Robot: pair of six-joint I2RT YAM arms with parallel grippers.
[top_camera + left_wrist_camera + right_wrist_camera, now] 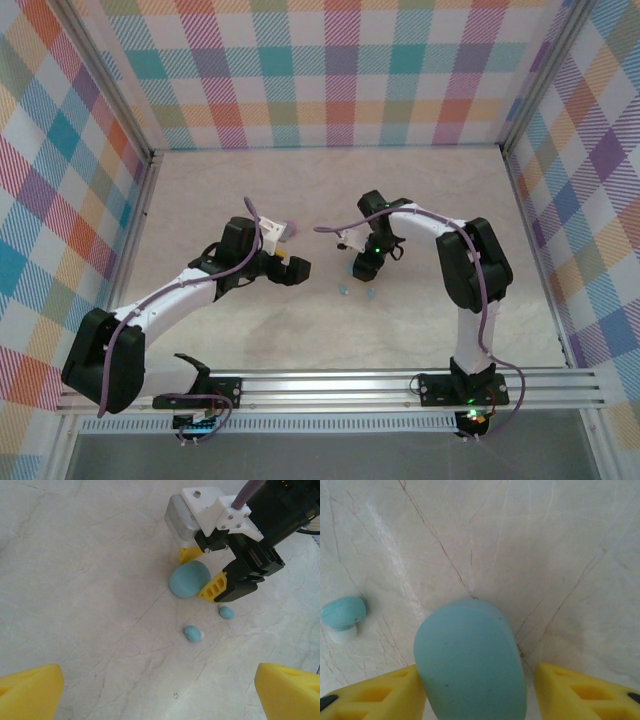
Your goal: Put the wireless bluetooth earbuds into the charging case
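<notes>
Earbuds (192, 633): two blue, loose | blue case (470, 665): base cut off, between spread right fingers (580, 690) | left fingers (30, 690) spread

Robot test cell in a lab

Two black-and-white robot arms, the left arm (170, 300) and the right arm (470, 270), stand bolted to an aluminium rail (330, 385) along the near edge of a pale, marble-patterned table (300, 180), with purple cables strapped along their links. Metal frame posts (105, 80) rise at the table's corners, and panels of bright checked cloth (330, 70) close it in at the back and on both sides.
</notes>
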